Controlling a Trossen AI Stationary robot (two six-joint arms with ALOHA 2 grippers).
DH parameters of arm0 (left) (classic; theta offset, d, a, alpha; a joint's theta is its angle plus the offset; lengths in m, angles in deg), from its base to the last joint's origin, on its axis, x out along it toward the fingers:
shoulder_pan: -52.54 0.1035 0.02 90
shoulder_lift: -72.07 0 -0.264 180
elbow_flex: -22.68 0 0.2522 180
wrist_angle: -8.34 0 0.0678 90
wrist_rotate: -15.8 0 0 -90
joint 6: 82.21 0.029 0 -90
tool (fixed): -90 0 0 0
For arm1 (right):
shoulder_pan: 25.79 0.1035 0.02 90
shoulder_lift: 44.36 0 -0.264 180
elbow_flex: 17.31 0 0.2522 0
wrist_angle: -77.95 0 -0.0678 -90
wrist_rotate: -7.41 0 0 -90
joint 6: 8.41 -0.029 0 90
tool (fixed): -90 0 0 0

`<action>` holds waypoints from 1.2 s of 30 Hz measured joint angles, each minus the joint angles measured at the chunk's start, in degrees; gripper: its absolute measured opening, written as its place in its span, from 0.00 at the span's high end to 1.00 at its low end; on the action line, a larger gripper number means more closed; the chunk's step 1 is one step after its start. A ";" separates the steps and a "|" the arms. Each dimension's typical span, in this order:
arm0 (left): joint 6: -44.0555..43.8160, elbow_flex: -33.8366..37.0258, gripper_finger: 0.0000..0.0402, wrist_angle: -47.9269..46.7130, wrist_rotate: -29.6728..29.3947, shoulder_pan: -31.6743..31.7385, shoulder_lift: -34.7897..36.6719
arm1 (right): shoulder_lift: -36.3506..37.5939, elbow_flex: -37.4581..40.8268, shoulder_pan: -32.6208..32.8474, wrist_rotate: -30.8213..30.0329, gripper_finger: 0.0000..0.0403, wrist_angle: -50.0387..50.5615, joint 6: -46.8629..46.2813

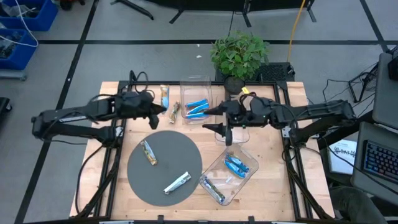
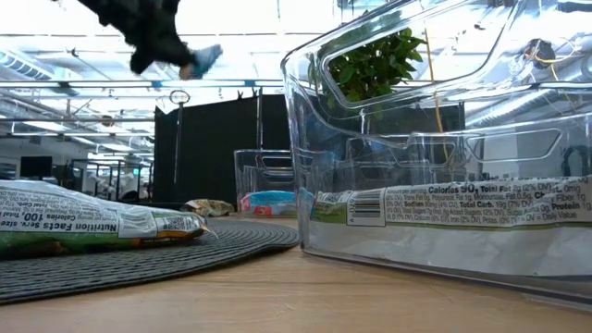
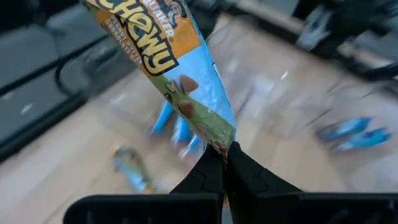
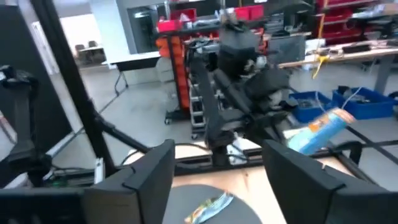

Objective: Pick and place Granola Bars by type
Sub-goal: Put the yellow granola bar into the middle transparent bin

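Above the pale wooden surface (image 1: pixel 273 180), the left tool (image 3: pixel 225 163) pinches the crimped end of a glossy blue-and-orange foil granola bar (image 3: pixel 177 68), lifted beside the round grey woven mat (image 1: pixel 165 165). The right tool (image 1: pixel 222 123) hovers with fingers apart, empty, near the clear plastic bins (image 1: pixel 231 169), where other blue bars (image 1: pixel 236 164) lie.

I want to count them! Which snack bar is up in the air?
The blue-and-orange bar pinched in the left gripper; every other bar lies on the mat, table or in bins.
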 joint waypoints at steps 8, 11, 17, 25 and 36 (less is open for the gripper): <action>2.77 -7.19 0.99 5.95 -2.18 -6.55 -0.84 | -0.17 0.00 -2.14 -4.82 0.32 -4.28 -3.34; 4.71 -11.23 0.99 7.16 -3.02 -8.70 -3.11 | -0.25 0.00 -2.55 -5.08 0.31 -6.93 -3.97; 9.75 -20.31 0.99 6.47 -5.14 -12.72 -9.49 | -0.25 -0.20 -2.48 -7.72 0.31 -8.26 -3.88; 14.75 -31.03 0.99 7.36 -6.35 -16.74 -19.13 | -0.85 -5.51 -2.48 -7.92 0.31 -4.44 -3.56; 15.97 -38.09 0.99 10.89 -3.28 -17.77 -29.15 | -3.57 -10.27 -2.72 -9.02 0.31 -0.68 -4.08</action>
